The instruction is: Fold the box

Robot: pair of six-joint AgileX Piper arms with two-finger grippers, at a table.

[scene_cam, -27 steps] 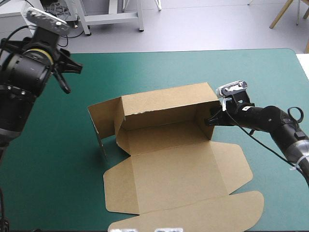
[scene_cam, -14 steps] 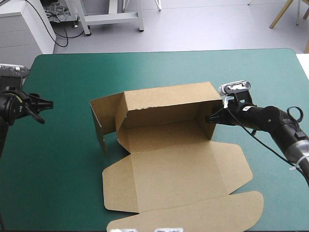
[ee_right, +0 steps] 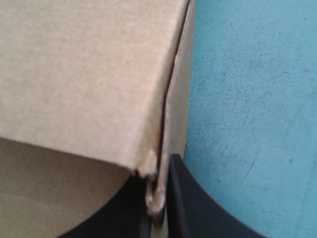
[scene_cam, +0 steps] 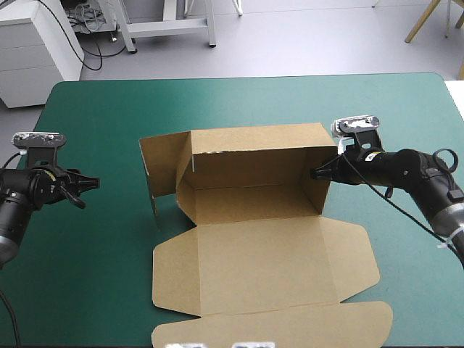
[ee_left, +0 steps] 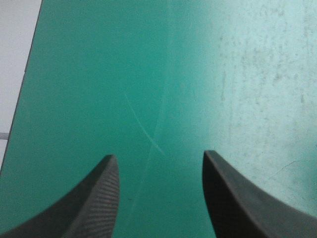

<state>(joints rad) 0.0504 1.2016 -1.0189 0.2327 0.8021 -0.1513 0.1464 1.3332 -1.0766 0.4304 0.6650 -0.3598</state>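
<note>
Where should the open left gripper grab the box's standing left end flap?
Probably pinch the left end flap by its free vertical edge, approaching level with the left gripper from where it sits: the flap stands upright, splayed outward toward it.

Bare teal-green cover [scene_cam: 94, 254] between left gripper [scene_cam: 87, 193] and box [scene_cam: 261, 261], raised side flap [scene_cam: 159, 167] seemingly nearest obstacle, far strip open

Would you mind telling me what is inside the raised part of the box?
Only bare brown board shows inside the box; nothing loose lies there. The right tool pinches its right end wall, one finger inside. The corner under it is covered.
</note>
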